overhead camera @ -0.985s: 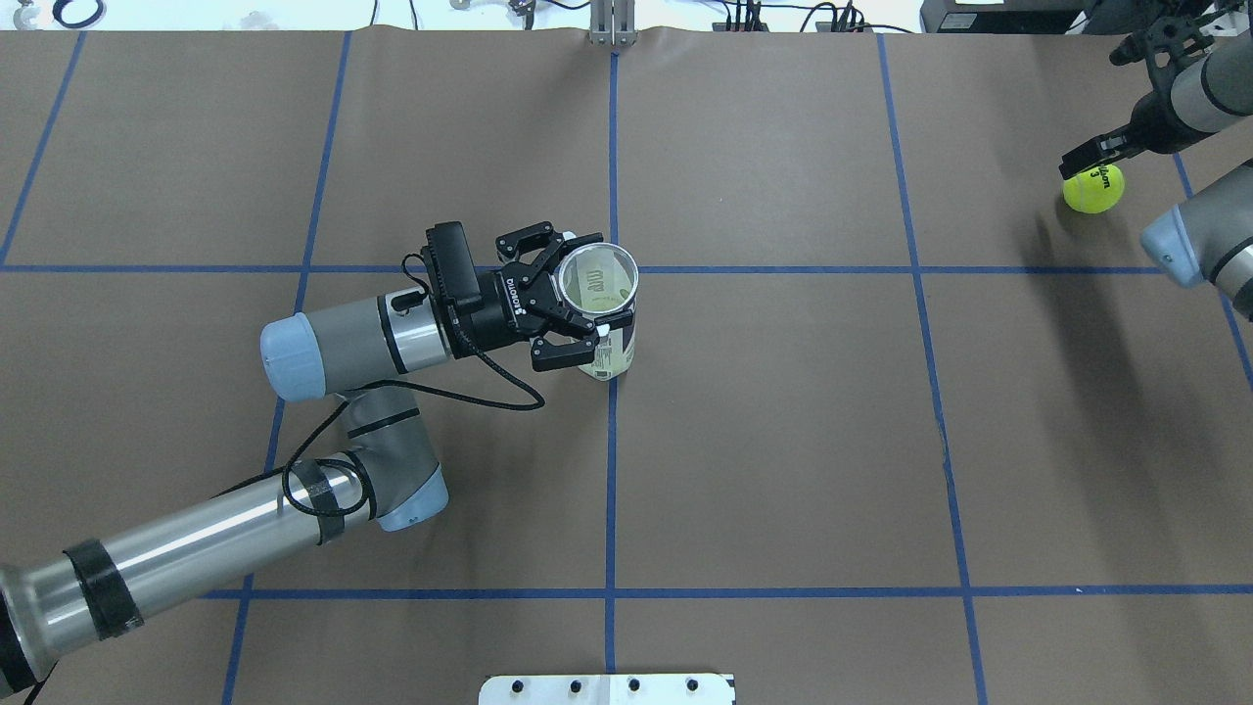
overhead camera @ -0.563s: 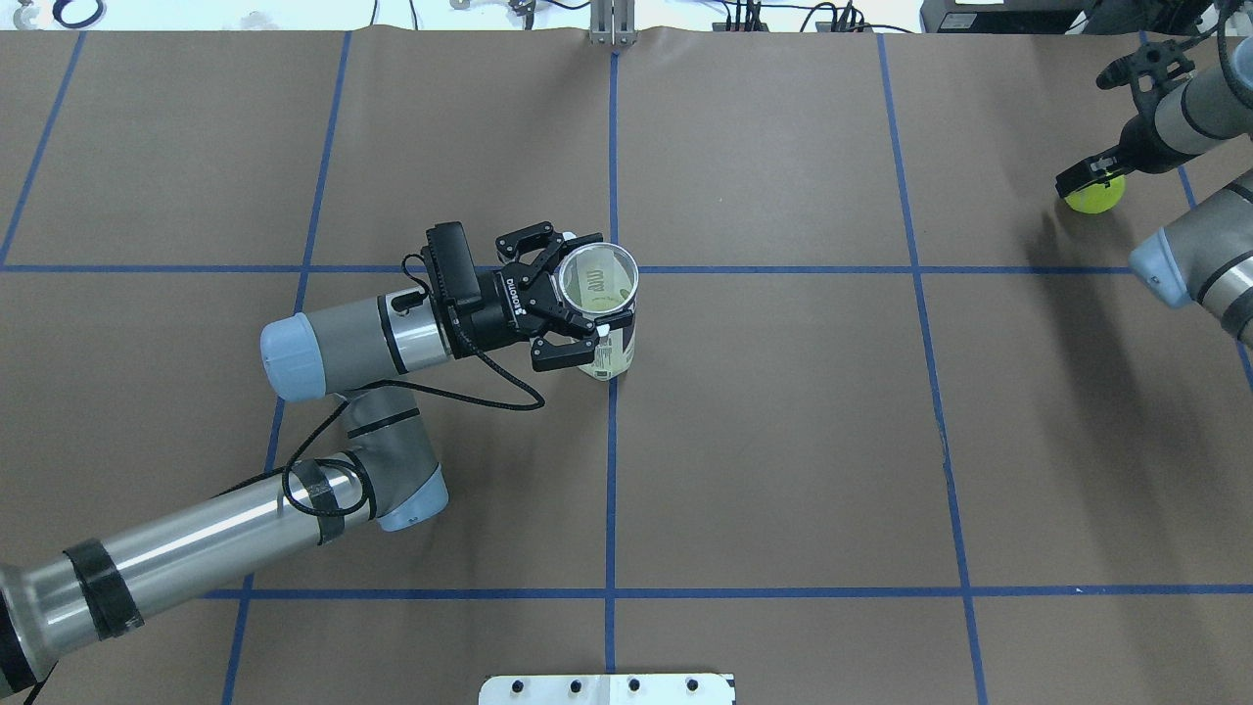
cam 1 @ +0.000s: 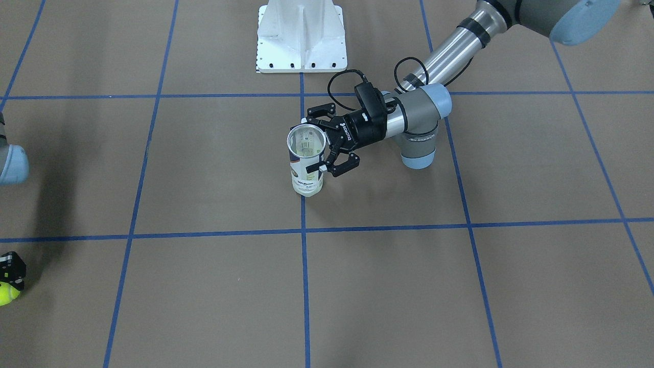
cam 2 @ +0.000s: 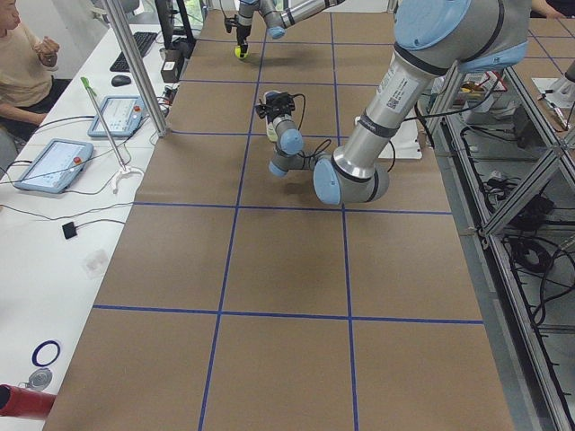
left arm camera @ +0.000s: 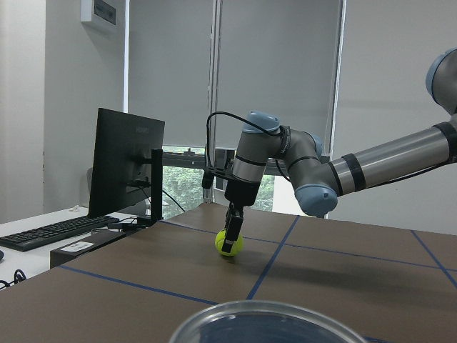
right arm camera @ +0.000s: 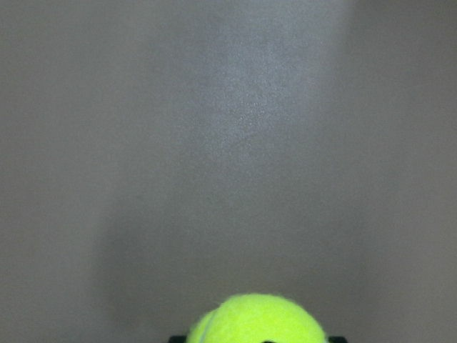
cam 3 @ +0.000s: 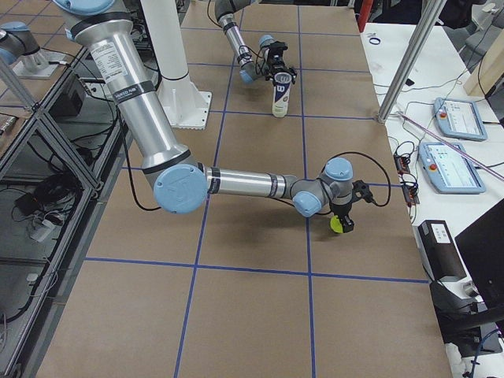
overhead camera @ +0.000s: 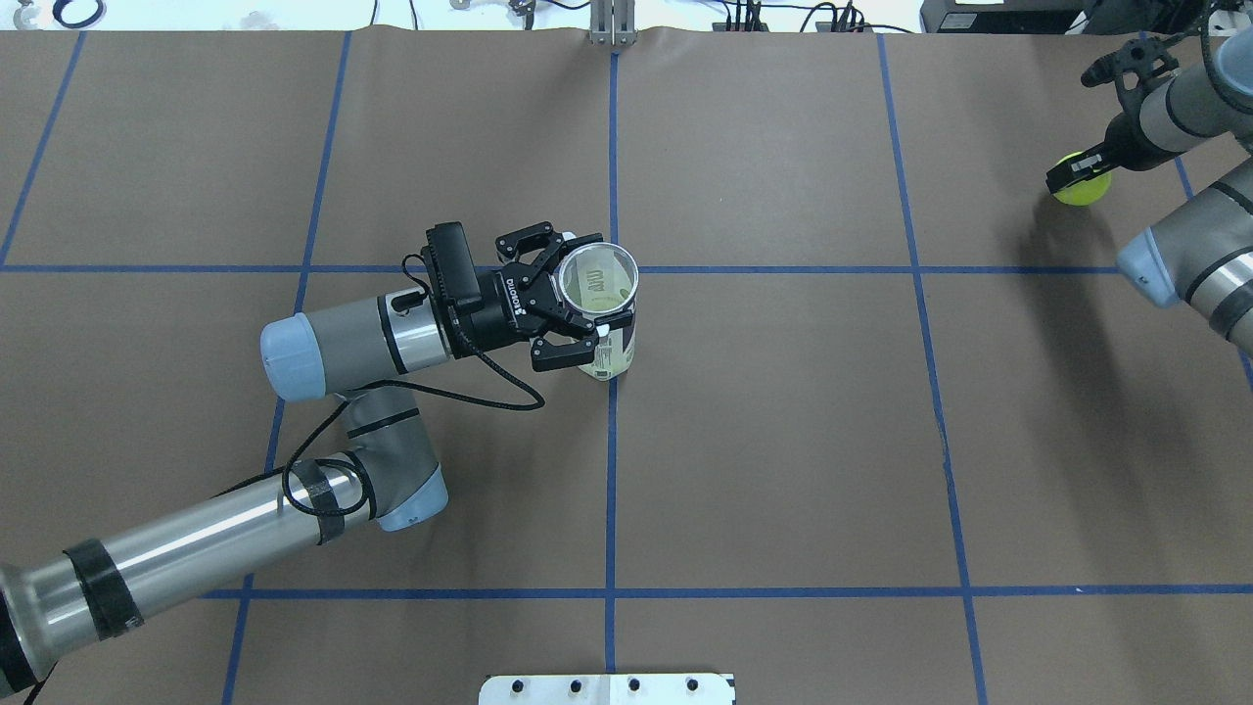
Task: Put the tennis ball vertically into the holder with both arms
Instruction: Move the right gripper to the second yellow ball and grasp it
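Observation:
The holder (overhead camera: pixel 599 294) stands upright at the table's middle, its open metal-rimmed mouth up and nothing inside; it also shows in the front view (cam 1: pixel 305 176). My left gripper (overhead camera: pixel 583 296) is open around its upper part from the side. The holder's rim (left arm camera: pixel 264 316) fills the bottom of the left wrist view. The tennis ball (overhead camera: pixel 1085 191) is at the far right of the table, at table level (left arm camera: pixel 230 243). My right gripper (overhead camera: pixel 1069 176) points straight down with its fingers closed around the ball (cam 3: pixel 338 226). The ball's top (right arm camera: pixel 257 321) shows in the right wrist view.
The white bolted pedestal (cam 1: pixel 300 36) stands at the robot's side of the table. My right arm's elbow (overhead camera: pixel 1175 257) hangs over the table's right edge. A side desk with tablets (cam 2: pixel 54 162) and a monitor (left arm camera: pixel 128 168) runs along the far side.
My right gripper has come down over the tennis ball, and the ball has shifted slightly left with it. The left gripper and the holder have not moved.

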`<state>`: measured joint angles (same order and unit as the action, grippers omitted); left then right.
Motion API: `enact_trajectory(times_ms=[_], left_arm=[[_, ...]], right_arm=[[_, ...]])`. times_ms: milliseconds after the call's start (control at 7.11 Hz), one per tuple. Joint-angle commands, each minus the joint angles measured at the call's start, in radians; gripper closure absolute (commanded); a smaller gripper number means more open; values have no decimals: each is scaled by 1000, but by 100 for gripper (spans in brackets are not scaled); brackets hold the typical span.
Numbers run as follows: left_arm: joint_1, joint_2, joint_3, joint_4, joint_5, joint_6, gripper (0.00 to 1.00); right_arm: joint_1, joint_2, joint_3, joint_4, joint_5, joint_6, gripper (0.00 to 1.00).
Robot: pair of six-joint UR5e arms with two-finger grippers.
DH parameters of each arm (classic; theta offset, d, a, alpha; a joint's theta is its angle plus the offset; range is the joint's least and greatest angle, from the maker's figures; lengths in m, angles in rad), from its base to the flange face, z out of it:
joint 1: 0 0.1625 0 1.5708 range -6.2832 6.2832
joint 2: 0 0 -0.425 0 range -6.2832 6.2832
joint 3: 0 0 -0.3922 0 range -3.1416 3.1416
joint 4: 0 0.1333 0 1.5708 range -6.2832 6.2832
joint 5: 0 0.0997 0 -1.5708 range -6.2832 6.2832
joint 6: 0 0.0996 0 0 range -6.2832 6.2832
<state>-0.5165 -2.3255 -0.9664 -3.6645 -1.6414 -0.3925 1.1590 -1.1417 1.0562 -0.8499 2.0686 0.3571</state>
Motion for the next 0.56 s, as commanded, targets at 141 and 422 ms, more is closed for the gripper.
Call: enact_trajectory(times_ms=[141, 422], left_arm=[[3, 0, -2, 0, 0, -2, 2], [6, 0, -2, 0, 2, 1, 2]], right_arm=[[-45, 7, 251, 3, 44, 401, 100], [-126, 58, 367, 11, 28, 717, 100]])
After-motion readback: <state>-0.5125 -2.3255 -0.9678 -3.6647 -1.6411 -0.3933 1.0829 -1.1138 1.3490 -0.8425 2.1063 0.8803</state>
